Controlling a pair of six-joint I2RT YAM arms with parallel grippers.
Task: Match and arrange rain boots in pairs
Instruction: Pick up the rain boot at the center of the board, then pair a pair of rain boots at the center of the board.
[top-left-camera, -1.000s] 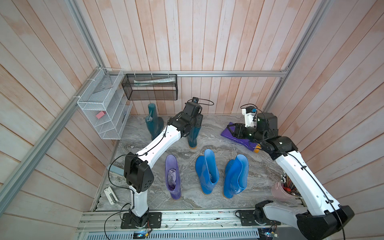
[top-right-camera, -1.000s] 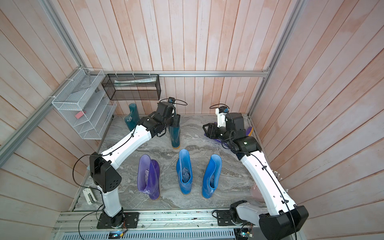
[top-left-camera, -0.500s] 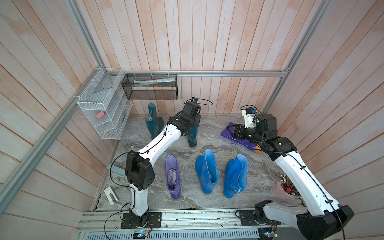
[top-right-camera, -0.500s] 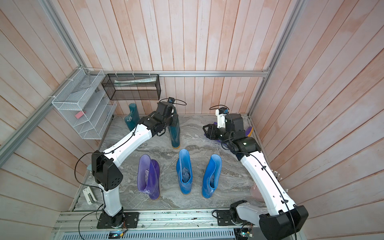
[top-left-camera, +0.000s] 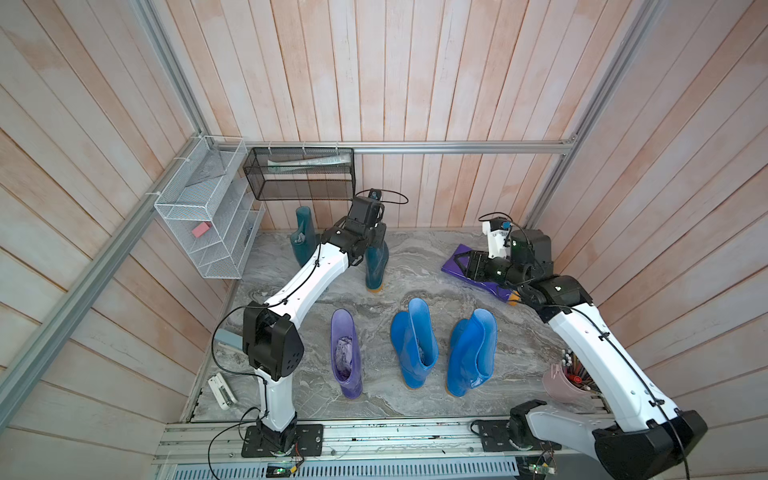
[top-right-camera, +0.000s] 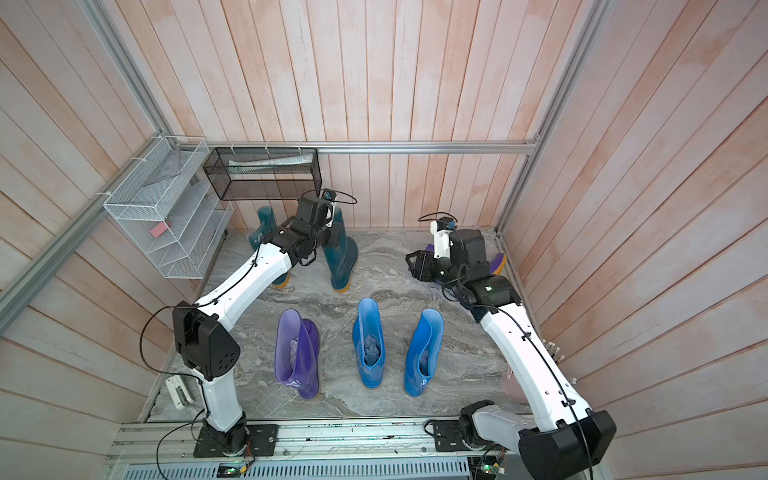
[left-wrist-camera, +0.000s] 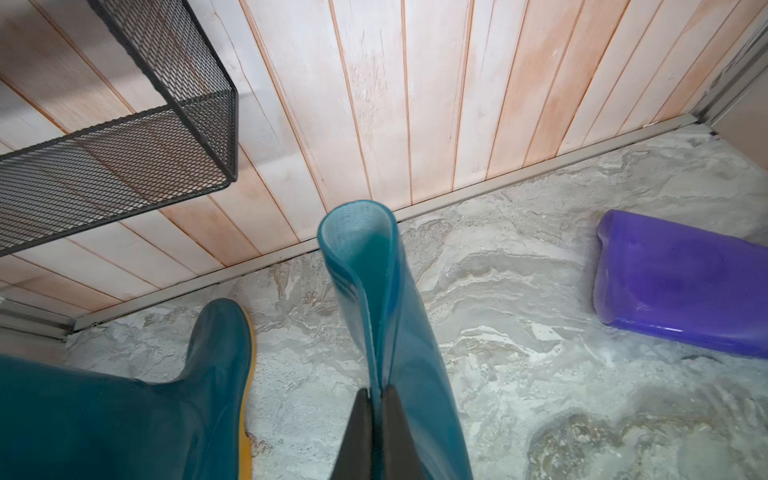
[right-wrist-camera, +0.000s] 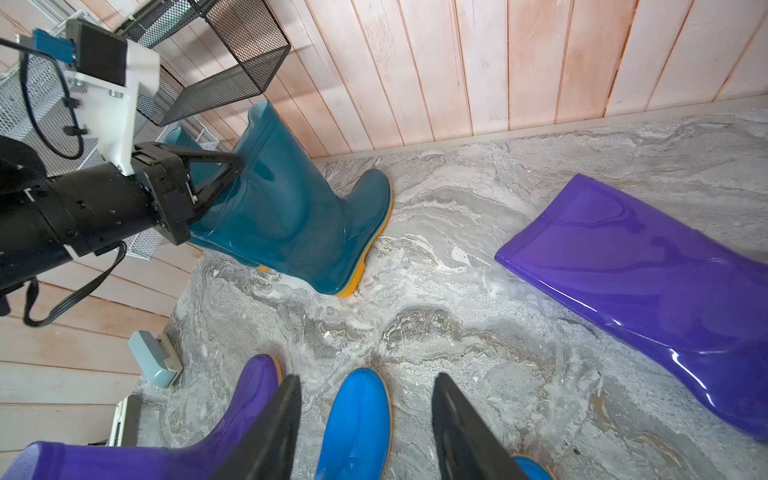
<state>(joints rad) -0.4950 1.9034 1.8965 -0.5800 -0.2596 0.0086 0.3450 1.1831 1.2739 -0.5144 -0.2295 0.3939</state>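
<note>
Left gripper (left-wrist-camera: 376, 392) clamped on the teal boot (left-wrist-camera: 392, 291) by its cuff, right gripper (right-wrist-camera: 368, 378) agape, so carry it upright to its twin (left-wrist-camera: 124, 415)

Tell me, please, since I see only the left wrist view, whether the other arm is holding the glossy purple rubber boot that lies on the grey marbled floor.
Observer: No. The right gripper is open and empty; the lying purple rubber boot rests clear of it.
Operator: Thank you. My left gripper is shut on the dark teal rubber boot. Is a second purple boot anywhere?
Observer: Yes, a paler purple rubber boot stands upright at the front, on the robot's left side.
Operator: And any other colours?
Observer: A bright blue rubber boot stands upright next to it, and a second blue rubber boot beyond that, apart.
</note>
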